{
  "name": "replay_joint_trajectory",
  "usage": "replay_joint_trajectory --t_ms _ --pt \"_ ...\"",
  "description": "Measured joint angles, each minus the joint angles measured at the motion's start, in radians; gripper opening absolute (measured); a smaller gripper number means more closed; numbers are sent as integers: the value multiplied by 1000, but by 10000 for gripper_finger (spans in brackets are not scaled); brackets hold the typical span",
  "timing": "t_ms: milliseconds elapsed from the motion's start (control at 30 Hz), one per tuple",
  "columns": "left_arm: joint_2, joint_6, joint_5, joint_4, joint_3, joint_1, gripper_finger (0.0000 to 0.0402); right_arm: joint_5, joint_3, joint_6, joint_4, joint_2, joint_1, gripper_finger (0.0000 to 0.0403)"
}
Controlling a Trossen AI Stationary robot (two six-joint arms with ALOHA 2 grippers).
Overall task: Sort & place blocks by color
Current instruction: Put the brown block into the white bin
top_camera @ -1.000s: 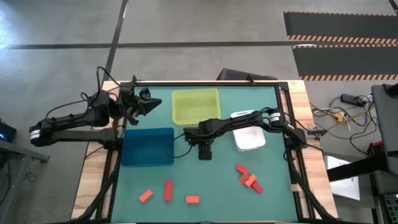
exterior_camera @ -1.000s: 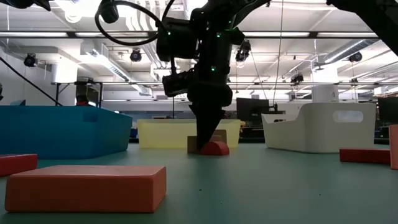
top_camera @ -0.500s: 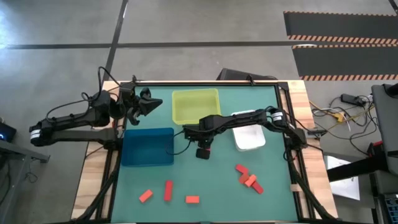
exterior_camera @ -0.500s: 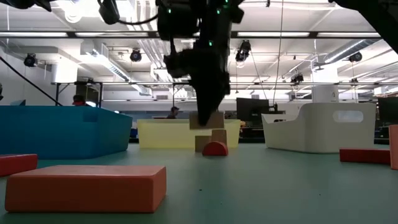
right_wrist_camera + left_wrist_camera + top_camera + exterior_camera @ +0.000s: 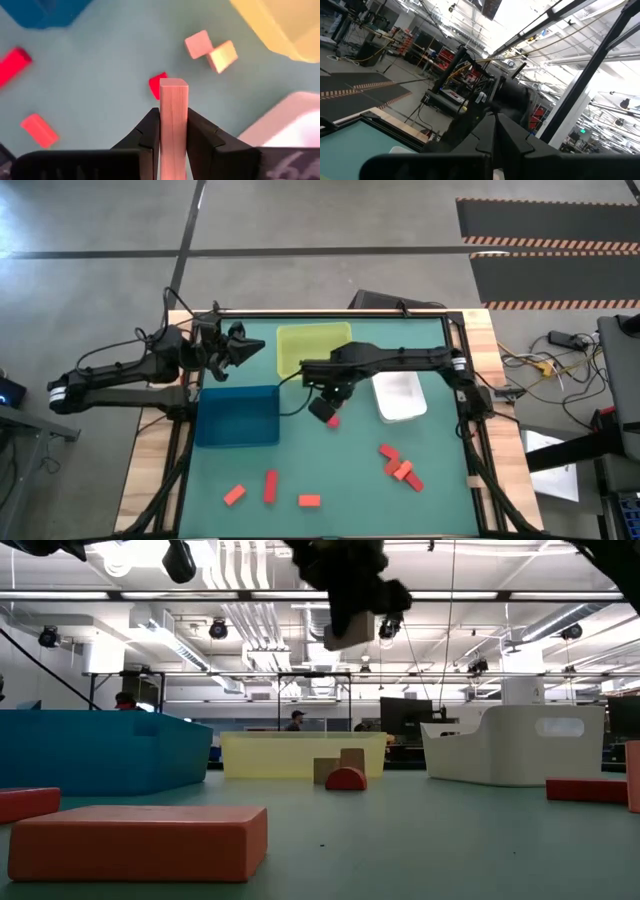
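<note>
Lifted clear of the table since a second ago, my right gripper [image 5: 173, 131] now hangs high between the yellow-green tray [image 5: 300, 350] and white tray [image 5: 398, 398], fingers clenched on the flat sides of a pale tan block [image 5: 173, 125]. It looks light, rigid and smooth, so a mid-length pinch suits it; my left gripper [image 5: 232, 345] waits closed past the blue tray [image 5: 236, 417]. No writing is readable.

3 trays [image 5: 313, 350] at table rear; blocks [image 5: 400, 466] scattered in front; 1 block [image 5: 173, 117] held aloft.

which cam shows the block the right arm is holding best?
Right wrist view: the tan block fills the centre, clamped between the right gripper's jaws. Low view shows it small, high above the table. High view hides it under the arm. Left wrist view misses it.
</note>
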Motion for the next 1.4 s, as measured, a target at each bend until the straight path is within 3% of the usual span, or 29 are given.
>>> replay_joint_trajectory --t_ms 300,833,1167,1400 --pt "7 0 -5 0 0 0 0 63 -211 151 -8 -215 -41 55" --pt "19 -2 -66 0 0 0 0 66 -873 387 277 -628 -196 56" --pt "27 -1 -152 -2 0 1 0 91 -1116 410 421 -650 -237 56" --pt "47 -1 -190 0 0 1 0 89 -1171 414 505 -621 -236 56"
